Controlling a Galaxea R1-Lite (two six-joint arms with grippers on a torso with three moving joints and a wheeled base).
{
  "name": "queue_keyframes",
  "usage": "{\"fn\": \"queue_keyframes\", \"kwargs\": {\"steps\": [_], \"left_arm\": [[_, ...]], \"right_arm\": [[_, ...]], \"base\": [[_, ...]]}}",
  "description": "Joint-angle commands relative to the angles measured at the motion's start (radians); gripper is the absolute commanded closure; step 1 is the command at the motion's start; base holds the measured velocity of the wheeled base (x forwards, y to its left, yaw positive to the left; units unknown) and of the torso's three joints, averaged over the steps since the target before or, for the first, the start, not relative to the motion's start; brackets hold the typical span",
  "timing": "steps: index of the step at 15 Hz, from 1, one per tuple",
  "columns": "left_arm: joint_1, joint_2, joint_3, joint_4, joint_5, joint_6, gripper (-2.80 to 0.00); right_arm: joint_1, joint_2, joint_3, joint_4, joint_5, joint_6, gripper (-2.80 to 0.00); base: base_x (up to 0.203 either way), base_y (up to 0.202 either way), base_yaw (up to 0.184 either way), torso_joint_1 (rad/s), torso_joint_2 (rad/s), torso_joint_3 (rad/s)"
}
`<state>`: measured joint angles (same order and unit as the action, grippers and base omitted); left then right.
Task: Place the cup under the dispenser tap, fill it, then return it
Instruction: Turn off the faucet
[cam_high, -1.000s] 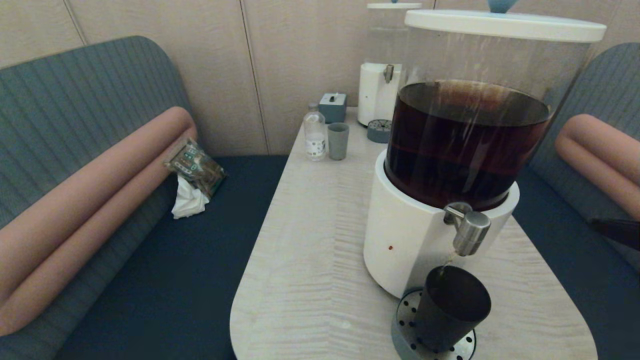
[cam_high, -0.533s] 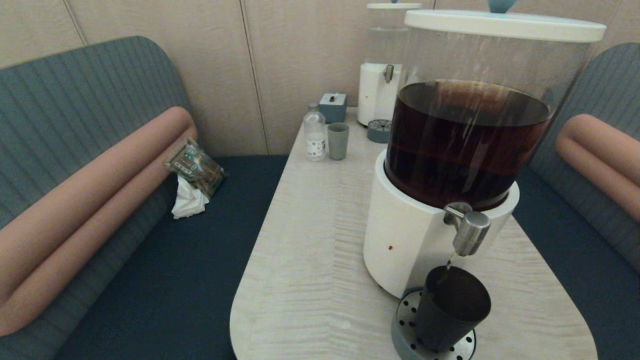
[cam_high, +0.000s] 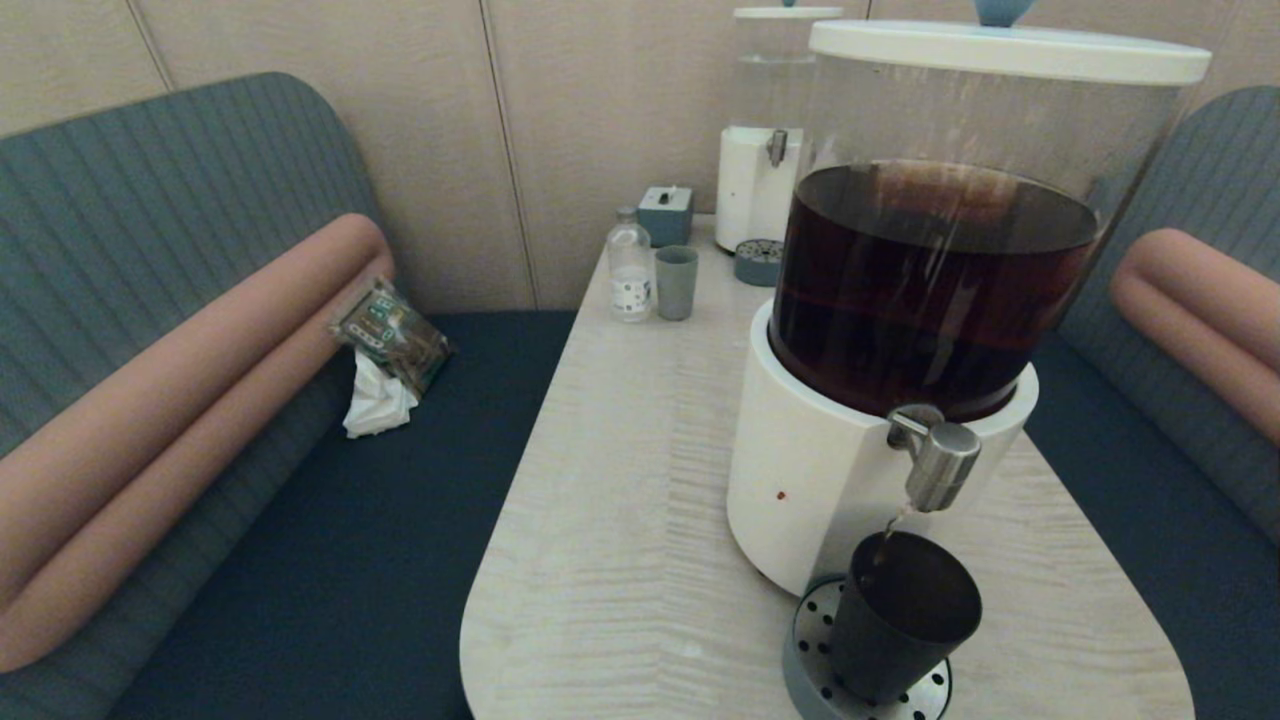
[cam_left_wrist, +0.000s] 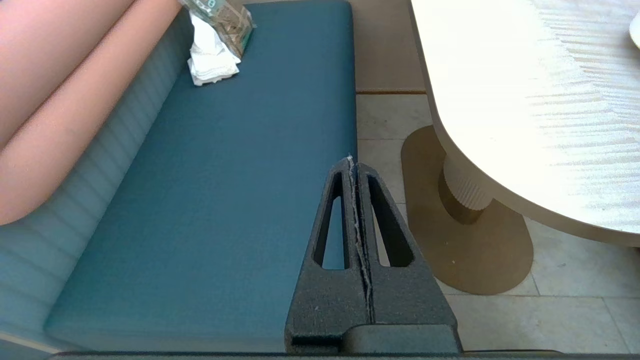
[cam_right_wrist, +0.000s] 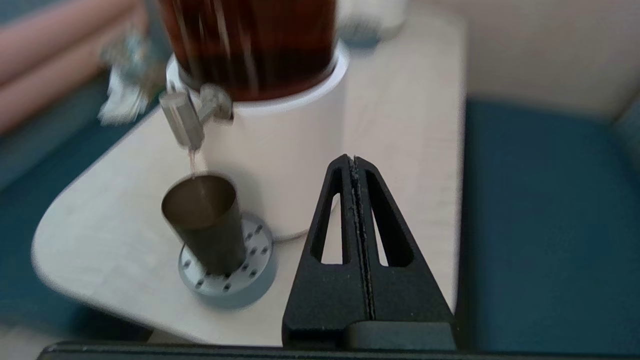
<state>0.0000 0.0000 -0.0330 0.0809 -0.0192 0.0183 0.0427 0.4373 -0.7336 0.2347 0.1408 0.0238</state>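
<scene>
The matte black cup stands on the round perforated drip tray directly below the brushed-steel dispenser tap. A thin brown stream runs from the tap into the cup. The big dispenser holds dark brown liquid over a white base. My right gripper is shut and empty, off to the table's right side, apart from the cup; it is out of the head view. My left gripper is shut and empty, parked low over the blue bench seat left of the table.
At the table's far end stand a grey-green cup, a small clear bottle, a grey box and a smaller clear-liquid dispenser. A packet and a white tissue lie on the left bench. The table edge curves near me.
The right arm's dark tip, seen at the head view's right edge one second ago, has withdrawn out of that view. The stream keeps flowing into the cup.
</scene>
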Motion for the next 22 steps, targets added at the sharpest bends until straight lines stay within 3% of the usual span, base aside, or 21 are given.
{"fn": "queue_keyframes", "kwargs": {"steps": [1, 4, 7, 11, 16, 20, 22], "left_arm": [[0.000, 0.000, -0.001, 0.000, -0.001, 0.000, 0.00], [0.000, 0.000, 0.001, 0.000, -0.001, 0.000, 0.00], [0.000, 0.000, 0.001, 0.000, -0.001, 0.000, 0.00], [0.000, 0.000, -0.001, 0.000, -0.001, 0.000, 0.00], [0.000, 0.000, -0.001, 0.000, 0.000, 0.000, 0.00], [0.000, 0.000, 0.000, 0.000, -0.001, 0.000, 0.00], [0.000, 0.000, 0.000, 0.000, 0.000, 0.000, 0.00]], "right_arm": [[-0.028, -0.135, 0.006, 0.000, -0.005, -0.002, 0.00], [-0.056, -0.233, 0.009, -0.001, -0.050, -0.017, 0.00], [-0.052, -0.309, 0.029, -0.007, -0.099, -0.112, 0.00], [-0.049, -0.400, 0.110, -0.094, -0.187, -0.175, 0.00], [-0.049, -0.440, 0.402, -0.257, -0.267, -0.177, 0.00], [-0.049, -0.442, 0.683, -0.386, -0.280, -0.178, 0.00], [-0.049, -0.442, 0.744, -0.404, -0.281, -0.155, 0.00]], "base": [[0.000, 0.000, 0.000, 0.000, 0.00, 0.000], [0.000, 0.000, 0.000, 0.000, 0.00, 0.000], [0.000, 0.000, 0.000, 0.000, 0.00, 0.000], [0.000, 0.000, 0.000, 0.000, 0.00, 0.000], [0.000, 0.000, 0.000, 0.000, 0.00, 0.000], [0.000, 0.000, 0.000, 0.000, 0.00, 0.000], [0.000, 0.000, 0.000, 0.000, 0.00, 0.000]]}}
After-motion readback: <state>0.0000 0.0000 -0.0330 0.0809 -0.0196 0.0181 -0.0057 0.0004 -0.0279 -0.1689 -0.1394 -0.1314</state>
